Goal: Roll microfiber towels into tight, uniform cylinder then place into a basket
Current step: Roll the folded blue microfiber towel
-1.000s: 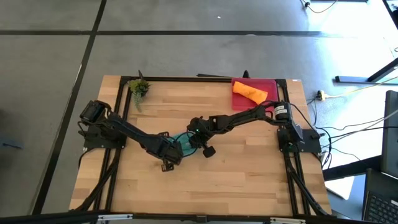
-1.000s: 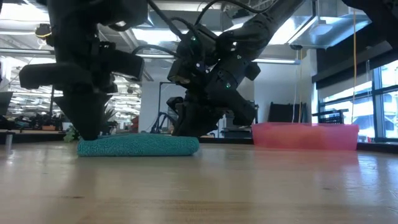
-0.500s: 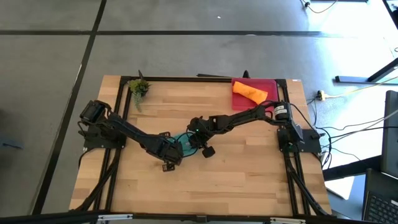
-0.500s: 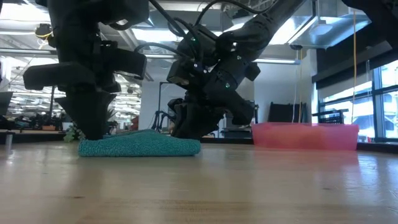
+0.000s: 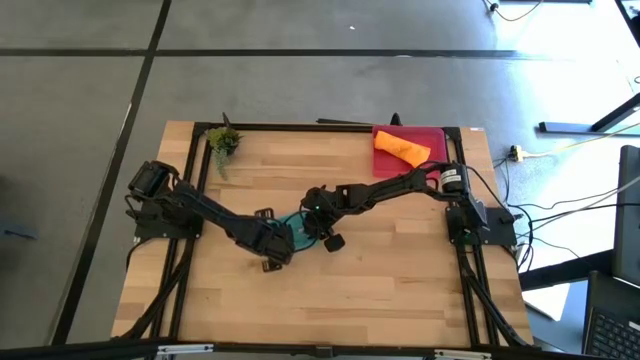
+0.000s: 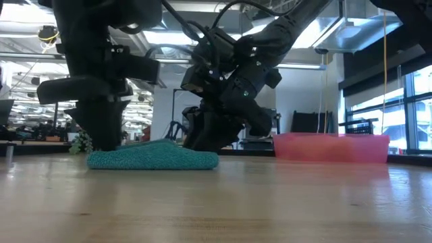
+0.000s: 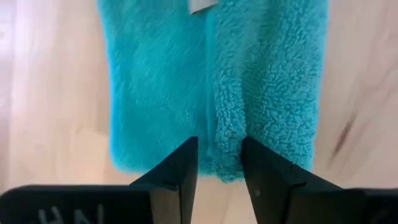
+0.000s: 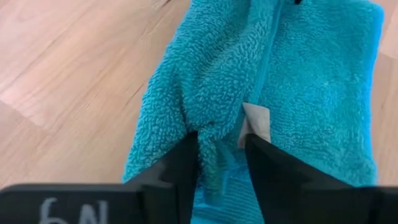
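The teal microfiber towel (image 5: 295, 230) lies loosely rolled at the table's middle, flat on the wood with a low hump on top (image 6: 152, 158). My left gripper (image 7: 219, 168) stands over its left end, open, with a ridge of the cloth between its fingers. At the towel's right end my right gripper (image 8: 221, 155) comes down, open a little, with a bunched fold between its fingers. The orange towel (image 5: 402, 148) lies rolled in the pink-red basket (image 5: 440, 135) at the far right. My left gripper points down with its fingers on either side of a ridge at the towel's left end (image 7: 227, 140); whether they touch it, I cannot tell. My right gripper points down at a slant, and a bunched fold at the towel's right end (image 8: 217, 134), beside the white label (image 8: 255, 121), fills the gap between its fingers. The towel rests on the table.
A small green plant (image 5: 222, 140) stands at the far left corner. The basket (image 6: 331, 147) sits low at the far right. Bare wood runs along the near half of the table.
My left gripper has opened and shifted slightly toward the towel's middle. The teal towel has loosened: its top, flat a second ago, now rises into a hump at the middle while both ends stay on the table.
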`<act>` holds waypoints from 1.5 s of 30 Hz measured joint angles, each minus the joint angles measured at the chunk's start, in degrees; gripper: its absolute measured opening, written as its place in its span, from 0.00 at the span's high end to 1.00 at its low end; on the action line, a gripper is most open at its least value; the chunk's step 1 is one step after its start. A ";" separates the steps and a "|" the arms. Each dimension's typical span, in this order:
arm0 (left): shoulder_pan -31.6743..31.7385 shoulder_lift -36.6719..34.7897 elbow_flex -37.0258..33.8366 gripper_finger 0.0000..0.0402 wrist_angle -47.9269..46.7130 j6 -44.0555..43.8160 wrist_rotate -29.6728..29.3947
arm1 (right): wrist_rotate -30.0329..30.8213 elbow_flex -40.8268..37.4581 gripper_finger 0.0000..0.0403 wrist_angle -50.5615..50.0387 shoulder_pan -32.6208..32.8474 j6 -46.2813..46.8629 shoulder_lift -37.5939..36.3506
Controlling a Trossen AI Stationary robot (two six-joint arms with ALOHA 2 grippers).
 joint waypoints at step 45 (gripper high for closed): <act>-0.76 -2.48 -11.96 0.72 17.81 1.81 -0.62 | 9.11 0.48 0.60 -0.23 0.32 0.25 -3.12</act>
